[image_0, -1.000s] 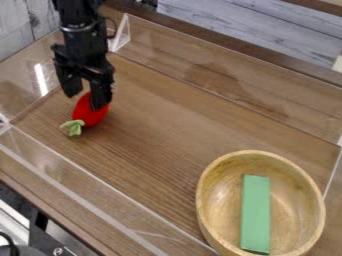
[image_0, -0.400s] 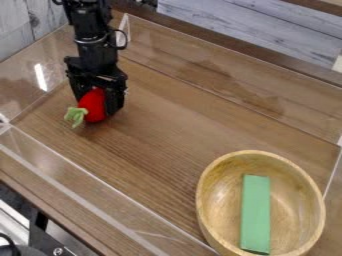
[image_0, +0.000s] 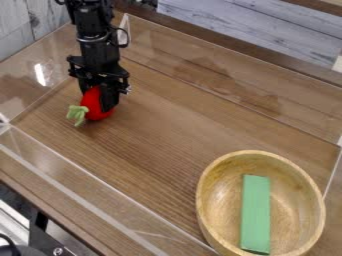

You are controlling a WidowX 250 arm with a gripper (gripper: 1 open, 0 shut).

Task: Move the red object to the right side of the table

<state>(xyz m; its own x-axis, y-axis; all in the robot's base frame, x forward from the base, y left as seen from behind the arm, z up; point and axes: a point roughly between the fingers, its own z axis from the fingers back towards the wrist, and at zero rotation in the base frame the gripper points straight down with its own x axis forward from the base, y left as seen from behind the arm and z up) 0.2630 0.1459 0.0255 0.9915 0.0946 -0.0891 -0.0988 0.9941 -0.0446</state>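
The red object [image_0: 96,104] is a small glossy toy fruit with a green leafy end [image_0: 76,114], lying on the left part of the brown wood-grain table [image_0: 201,110]. My black gripper [image_0: 100,92] points straight down onto it, and its fingers are shut on the red body, covering its upper part. The arm rises from there toward the top left of the view.
A round light wooden bowl [image_0: 262,235] holding a flat green block [image_0: 255,212] sits at the front right. Low clear acrylic walls [image_0: 80,160] edge the tabletop, with one close to the left of the fruit.
The gripper came down over the red object and its fingers closed from wide open onto it. The fruit has shifted a little toward the back right.
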